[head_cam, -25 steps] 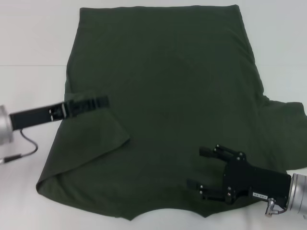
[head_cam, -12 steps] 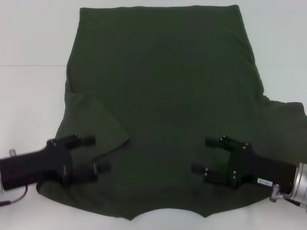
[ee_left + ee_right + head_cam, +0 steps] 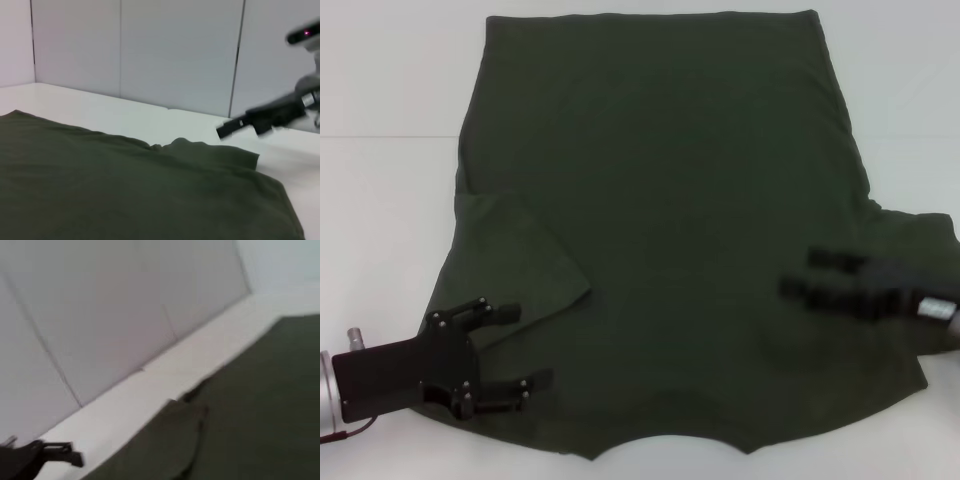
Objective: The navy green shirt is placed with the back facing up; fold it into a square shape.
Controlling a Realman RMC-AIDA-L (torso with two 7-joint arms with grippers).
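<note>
Navy green shirt [image 3: 660, 230] flat; left gripper [image 3: 520, 347] open; right gripper [image 3: 805, 273] blurred, possibly open.

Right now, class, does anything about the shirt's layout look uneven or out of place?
Yes. The navy green shirt lies lopsided: its left sleeve is folded in over the body, while its right sleeve sticks out flat on the table. The left gripper, open, sits at the near-left corner; the right gripper hovers by the unfolded sleeve.

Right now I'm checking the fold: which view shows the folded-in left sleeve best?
The head view: the navy green shirt lies spread out, its left sleeve folded inward beside the left end effector. The left wrist view shows flat cloth and the right gripper; the right wrist view shows the shirt's edge at a low angle.
</note>
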